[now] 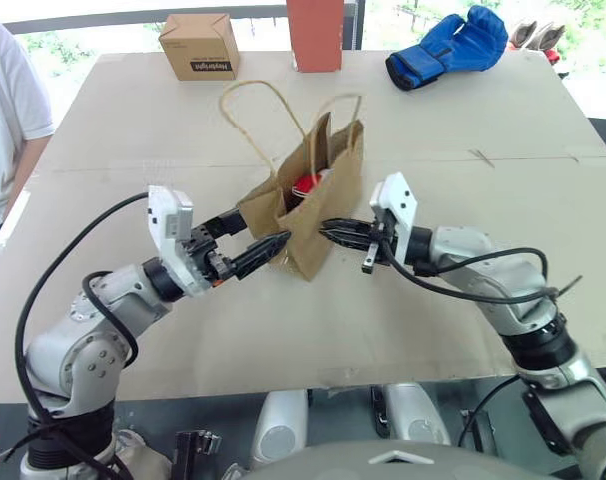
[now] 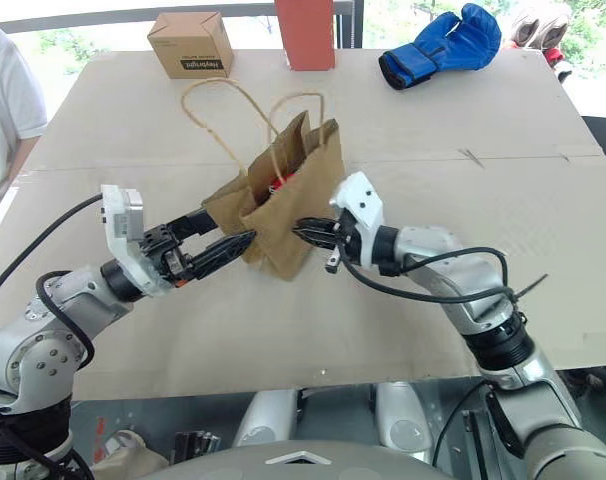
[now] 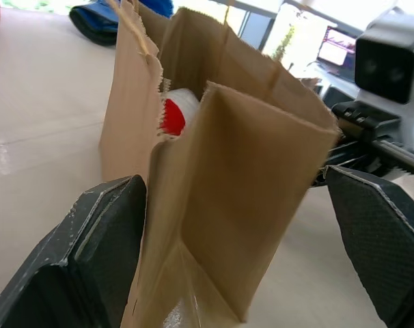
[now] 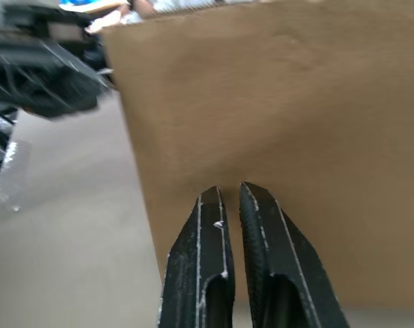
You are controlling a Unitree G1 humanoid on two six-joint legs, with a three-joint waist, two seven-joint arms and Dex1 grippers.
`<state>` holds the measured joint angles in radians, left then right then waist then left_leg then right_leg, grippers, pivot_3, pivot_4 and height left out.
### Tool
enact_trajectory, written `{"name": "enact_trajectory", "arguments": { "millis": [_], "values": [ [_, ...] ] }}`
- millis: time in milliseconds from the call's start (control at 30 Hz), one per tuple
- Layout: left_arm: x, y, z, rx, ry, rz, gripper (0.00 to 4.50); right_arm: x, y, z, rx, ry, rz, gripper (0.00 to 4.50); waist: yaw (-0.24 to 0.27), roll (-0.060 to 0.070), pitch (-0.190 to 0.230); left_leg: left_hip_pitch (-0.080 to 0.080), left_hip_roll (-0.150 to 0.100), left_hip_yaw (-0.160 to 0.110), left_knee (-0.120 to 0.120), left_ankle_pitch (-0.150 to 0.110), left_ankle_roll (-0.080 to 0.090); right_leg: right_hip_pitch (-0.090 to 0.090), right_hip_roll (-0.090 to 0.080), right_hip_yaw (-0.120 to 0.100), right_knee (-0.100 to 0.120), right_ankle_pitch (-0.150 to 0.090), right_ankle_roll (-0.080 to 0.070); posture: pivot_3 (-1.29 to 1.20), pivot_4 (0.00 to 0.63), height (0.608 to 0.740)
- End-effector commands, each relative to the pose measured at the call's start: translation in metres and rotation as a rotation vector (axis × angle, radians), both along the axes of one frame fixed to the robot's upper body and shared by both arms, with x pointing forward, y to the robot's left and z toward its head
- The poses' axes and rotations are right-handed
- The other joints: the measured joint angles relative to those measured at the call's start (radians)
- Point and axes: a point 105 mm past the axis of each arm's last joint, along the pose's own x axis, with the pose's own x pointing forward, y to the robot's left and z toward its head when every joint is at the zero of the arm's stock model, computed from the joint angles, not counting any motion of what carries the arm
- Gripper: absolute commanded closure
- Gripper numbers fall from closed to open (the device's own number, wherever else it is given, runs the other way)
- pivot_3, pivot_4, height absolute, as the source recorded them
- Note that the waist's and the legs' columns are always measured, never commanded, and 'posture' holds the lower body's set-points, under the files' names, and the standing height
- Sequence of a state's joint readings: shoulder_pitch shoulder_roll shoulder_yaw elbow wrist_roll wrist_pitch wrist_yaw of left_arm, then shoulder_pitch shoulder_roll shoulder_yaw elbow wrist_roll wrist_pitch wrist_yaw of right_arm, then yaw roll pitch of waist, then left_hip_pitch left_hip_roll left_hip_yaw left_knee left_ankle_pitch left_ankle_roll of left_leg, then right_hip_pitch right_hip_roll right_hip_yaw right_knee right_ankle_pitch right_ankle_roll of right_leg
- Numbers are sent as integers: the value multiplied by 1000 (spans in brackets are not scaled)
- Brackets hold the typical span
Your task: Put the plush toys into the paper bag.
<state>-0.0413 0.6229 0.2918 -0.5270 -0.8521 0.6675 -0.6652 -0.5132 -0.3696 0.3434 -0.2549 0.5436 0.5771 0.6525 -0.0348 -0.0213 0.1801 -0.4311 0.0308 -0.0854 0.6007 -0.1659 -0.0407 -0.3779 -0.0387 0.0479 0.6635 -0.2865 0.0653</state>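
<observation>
The brown paper bag [image 1: 318, 205] stands upright in the middle of the table, mouth open, its two loop handles [image 1: 251, 98] sticking up. Inside its mouth shows a plush toy [image 1: 306, 184], red and white, also seen in the left wrist view as a plush toy [image 3: 174, 113]. My left gripper [image 1: 255, 238] is open, level, and its fingers [image 3: 91, 253] straddle the bag's left lower side. My right gripper [image 1: 330, 231] is shut, level, with its tips [image 4: 224, 195] against the bag's right wall.
At the table's far edge stand a small cardboard box [image 1: 198, 45] with black lettering and a tall orange-red box [image 1: 314, 35]; a blue boxing glove [image 1: 448, 45] lies far right. A person in white [image 1: 8, 110] stands at the left edge.
</observation>
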Motion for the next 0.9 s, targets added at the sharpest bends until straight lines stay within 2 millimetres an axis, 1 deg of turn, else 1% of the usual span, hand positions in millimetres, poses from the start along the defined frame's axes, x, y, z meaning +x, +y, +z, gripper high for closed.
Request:
{"name": "enact_trajectory", "arguments": {
  "millis": [33,167,233,333,400,500,533,600,633,667,733,767,800,833,867,900],
  "values": [
    [0,-10,12,10,-87,17,0,-1,9,7,28,-39,33,4451,0,0,0,0,0,0,0,0,0,0,0,0,0,0,0,0,150,740],
    [4,-18,11,38,-133,60,0,1,17,2,30,-34,45,4451,-1,0,0,1,0,0,0,0,0,0,1,0,0,0,0,0,150,740],
    [13,-20,11,74,-188,135,0,3,21,-1,41,-23,45,4451,-1,0,0,1,1,0,0,0,0,0,1,0,1,0,0,0,150,740],
    [25,-21,10,80,-230,255,0,4,23,-4,46,-15,43,4451,0,0,0,1,1,0,0,0,0,0,1,1,1,0,0,0,150,740],
    [26,-29,7,52,-218,236,0,3,22,-5,45,-19,40,4451,0,0,0,1,1,0,0,0,0,0,2,1,1,0,0,0,150,740],
    [30,-28,5,33,-230,273,850,-1,16,-3,47,-45,41,4500,0,0,0,1,1,0,0,0,0,0,2,1,1,0,0,0,150,740],
    [30,-28,4,34,-238,275,1228,-3,13,-1,51,-53,39,4500,0,0,0,1,1,0,0,0,0,0,2,1,1,0,0,0,150,740],
    [31,-28,2,43,-249,235,2080,-8,-3,9,70,-71,21,4500,0,0,0,1,1,0,0,0,0,0,2,0,2,0,0,0,150,740],
    [33,-27,4,42,-262,207,2323,-10,-13,13,70,-93,4,4500,2,0,0,1,1,0,0,0,0,0,2,1,2,0,0,0,150,740],
    [33,-27,5,41,-273,187,2795,-12,-20,16,68,-108,-7,4500,4,0,0,1,1,0,0,0,0,0,2,0,2,0,0,0,150,740],
    [34,-25,9,51,-301,108,3765,-20,-42,22,49,-136,-40,3945,8,0,0,0,1,0,1,0,0,0,2,0,1,0,0,0,150,740],
    [35,-24,11,64,-318,53,4246,-25,-56,24,26,-154,-65,3618,11,0,0,0,0,0,1,0,0,0,2,0,1,0,0,0,150,740],
    [37,-21,12,81,-332,3,4500,-28,-68,26,2,-171,-86,3135,19,0,0,0,1,0,1,0,0,0,2,0,1,0,0,0,150,740],
    [40,-18,12,101,-341,-50,4500,-32,-79,27,-22,-186,-108,2584,20,0,0,0,0,0,1,0,0,0,2,0,1,0,0,0,150,740],
    [43,-16,12,129,-356,-100,4500,-36,-92,28,-50,-203,-136,2224,21,0,0,0,1,0,1,0,0,0,2,0,1,0,0,0,150,740],
    [48,-15,13,158,-382,-150,4500,-39,-106,29,-78,-222,-166,1682,21,0,0,0,1,0,1,0,0,0,2,0,1,0,0,0,150,740]
  ]
}}
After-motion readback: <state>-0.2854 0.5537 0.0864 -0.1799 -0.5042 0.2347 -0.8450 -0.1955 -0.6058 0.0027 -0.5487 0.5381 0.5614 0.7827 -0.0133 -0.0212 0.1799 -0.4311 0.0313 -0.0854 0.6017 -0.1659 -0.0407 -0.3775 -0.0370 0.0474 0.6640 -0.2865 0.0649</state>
